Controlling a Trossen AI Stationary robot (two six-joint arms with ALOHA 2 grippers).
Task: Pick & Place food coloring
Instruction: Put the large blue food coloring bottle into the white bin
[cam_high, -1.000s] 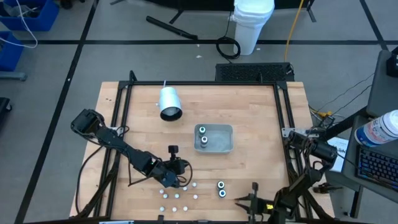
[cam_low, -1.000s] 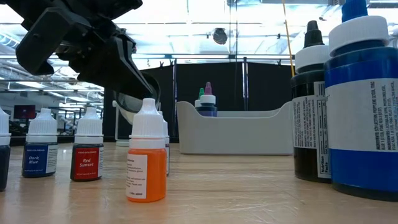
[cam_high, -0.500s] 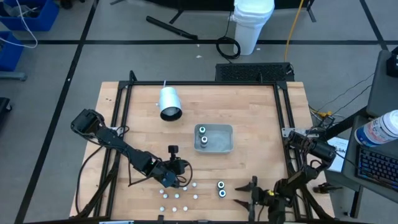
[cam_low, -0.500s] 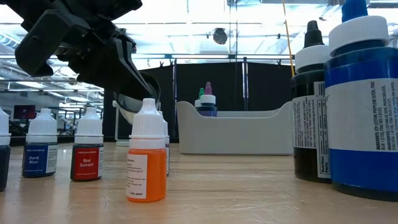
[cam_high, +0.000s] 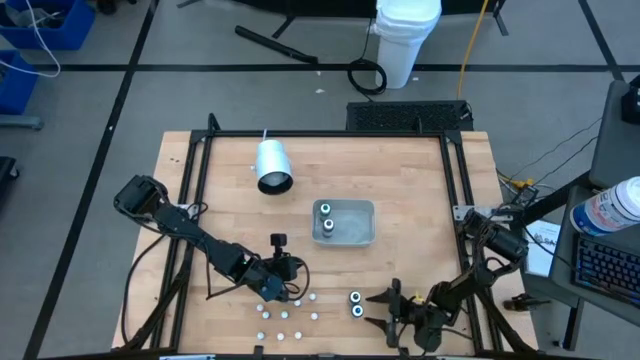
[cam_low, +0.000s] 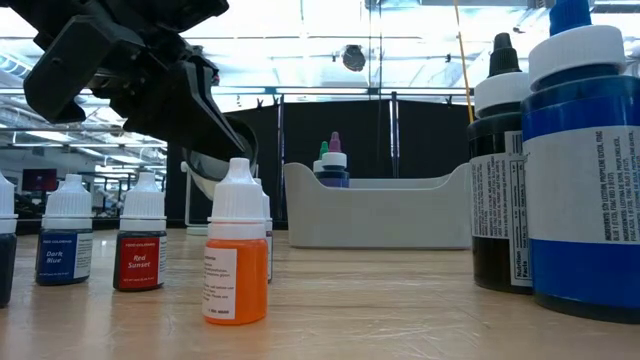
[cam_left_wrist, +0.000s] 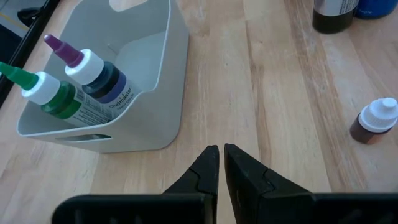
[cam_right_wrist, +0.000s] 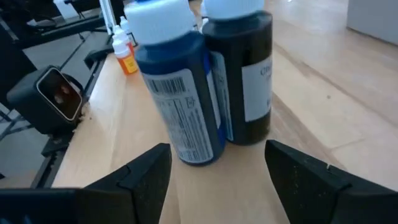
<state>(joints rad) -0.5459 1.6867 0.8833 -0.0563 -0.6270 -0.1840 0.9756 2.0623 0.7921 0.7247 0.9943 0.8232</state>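
Observation:
Several small food coloring bottles (cam_high: 288, 315) stand on the wooden table near its front edge; in the low view I see an orange one (cam_low: 237, 255), a red one (cam_low: 140, 245) and a dark blue one (cam_low: 67, 243). Two wider bottles, blue (cam_right_wrist: 177, 93) and dark (cam_right_wrist: 245, 74), stand side by side (cam_high: 356, 304). My right gripper (cam_high: 377, 310) is open just right of them, its fingers level and pointing at them without touching. My left gripper (cam_high: 288, 268) hovers shut above the small bottles, over bare wood (cam_left_wrist: 219, 152).
A grey tray (cam_high: 360, 232) at mid-table holds two bottles with green and purple tips (cam_left_wrist: 74, 93). A white cylinder (cam_high: 272, 165) lies at the far left. One small brown bottle (cam_left_wrist: 375, 119) stands apart. A black frame (cam_high: 452, 180) borders the table.
My right gripper has moved toward the table's left edge, low over the table, up to the two wider bottles, and its fingers have spread open. The bottles have not moved.

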